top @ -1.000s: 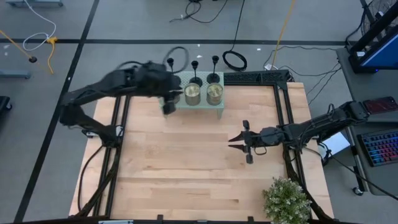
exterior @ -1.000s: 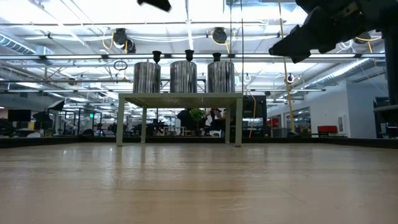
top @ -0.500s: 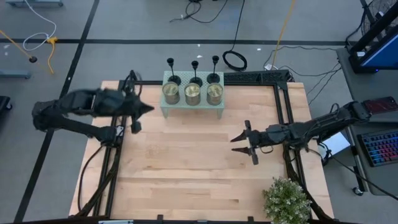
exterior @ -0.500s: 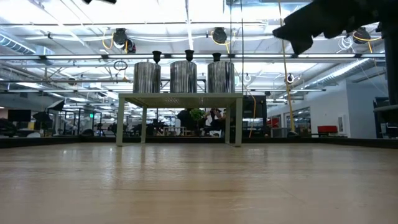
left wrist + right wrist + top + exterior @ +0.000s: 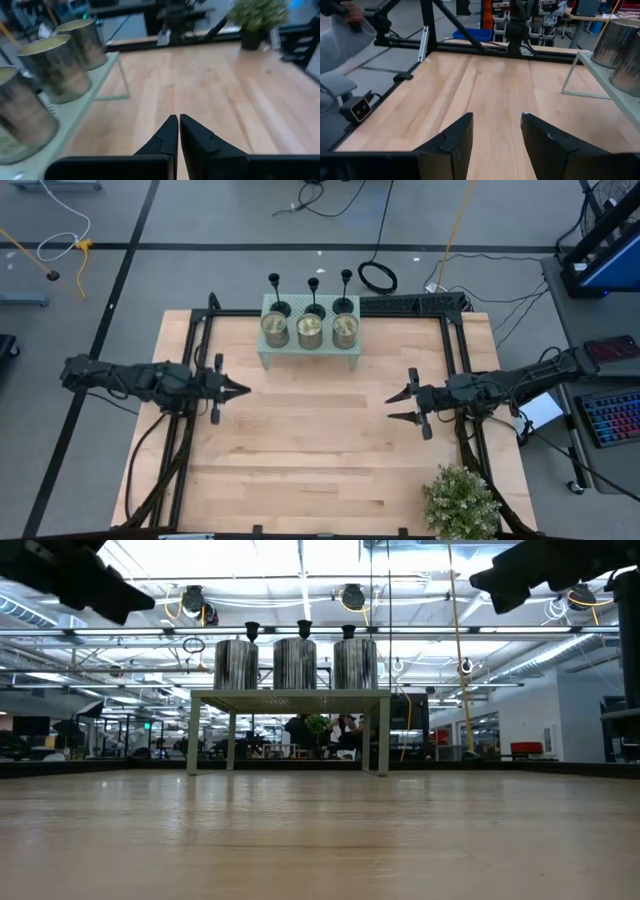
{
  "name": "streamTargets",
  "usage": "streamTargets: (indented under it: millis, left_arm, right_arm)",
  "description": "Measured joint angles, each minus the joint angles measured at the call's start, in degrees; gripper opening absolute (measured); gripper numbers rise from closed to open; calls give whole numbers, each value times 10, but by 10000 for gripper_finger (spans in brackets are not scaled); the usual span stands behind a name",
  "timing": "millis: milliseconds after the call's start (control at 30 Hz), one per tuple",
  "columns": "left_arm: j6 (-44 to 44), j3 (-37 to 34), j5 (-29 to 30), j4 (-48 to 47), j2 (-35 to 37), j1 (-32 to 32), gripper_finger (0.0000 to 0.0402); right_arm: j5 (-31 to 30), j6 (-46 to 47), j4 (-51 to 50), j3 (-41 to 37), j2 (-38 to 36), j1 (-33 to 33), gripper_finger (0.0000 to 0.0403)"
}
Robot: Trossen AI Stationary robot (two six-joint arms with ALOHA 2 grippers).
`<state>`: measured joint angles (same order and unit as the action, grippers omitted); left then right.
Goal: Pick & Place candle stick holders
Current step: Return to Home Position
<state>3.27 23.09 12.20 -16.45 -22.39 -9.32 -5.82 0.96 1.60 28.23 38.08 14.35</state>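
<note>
Seen from above, the three candle stick holders [image 5: 314,308] stand in a row along the far edge of the small pale-green shelf [image 5: 310,356]. They are just behind three tins [image 5: 310,332], at the far middle of the table [image 5: 300,470]. The left gripper [image 5: 244,391] hangs over the table's left side, jaws pressed to a single point. The right gripper [image 5: 389,409] faces it from the right, jaws spread and empty. Both are well apart from the shelf, so homing looks nearly done. I judge the clean finish is drawing each arm straight back to its own side, with no swing toward the shelf.

At table height, the holders are matte black, with thin stems and small flared cups showing above the tins' shiny, streaked metal walls. The shelf is a thin slab on slim legs.

In the left wrist view, two dark angular fingers meet edge to edge over pale, long-grained planks, with the squat cylindrical tins alongside.

In the right wrist view, blunt dark fingers stand wide apart, with only bare wood between them
</note>
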Motion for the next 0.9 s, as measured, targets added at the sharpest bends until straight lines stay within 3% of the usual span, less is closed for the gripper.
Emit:
streamTargets:
  millis: [167,300,533,700,900]
  left_arm:
    - [-3,-81,-8,105,52,-11,18]
    - [-10,-110,-2,134,56,-11,38]
    - [-17,-113,72,122,56,-11,134]
    - [28,-112,45,115,56,-11,197]
    - [8,-67,38,-8,77,-11,231]
  right_arm:
    - [1,-33,3,-23,-29,0,161]
    - [1,-40,4,-61,-80,-1,161]
    - [1,-37,5,-126,-203,-2,165]
    - [1,-56,-10,-157,-272,-2,163]
    - [1,-62,-64,-161,-346,-2,166]
